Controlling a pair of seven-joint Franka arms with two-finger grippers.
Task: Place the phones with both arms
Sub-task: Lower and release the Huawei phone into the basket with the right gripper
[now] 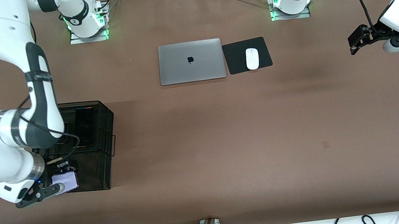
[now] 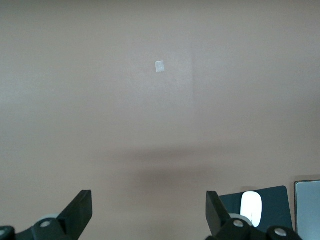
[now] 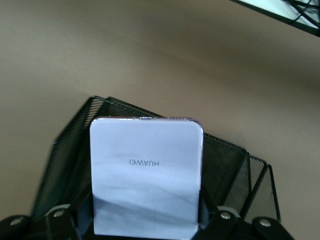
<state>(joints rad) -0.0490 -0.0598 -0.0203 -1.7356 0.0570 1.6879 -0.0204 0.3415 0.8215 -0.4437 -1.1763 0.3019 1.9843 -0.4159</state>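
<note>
Clamped between right gripper (image 3: pixel 145 220) jaws: lavender phone (image 3: pixel 146 175), above mesh rack (image 3: pixel 235 165). Left gripper (image 2: pixel 149 210) jaws apart over bare worktop (image 2: pixel 100 100), waiting.

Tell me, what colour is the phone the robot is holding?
Pale lavender-white, with grey lettering; the phone shows best in the right wrist view, in the right gripper.

Left gripper (image 2: pixel 149 212) (jaws spread) over bare table (image 2: pixel 100 100).

Laptop (image 1: pixel 191 62) and mouse (image 1: pixel 252 58) stand mid-table; mesh rack on the left.
</note>
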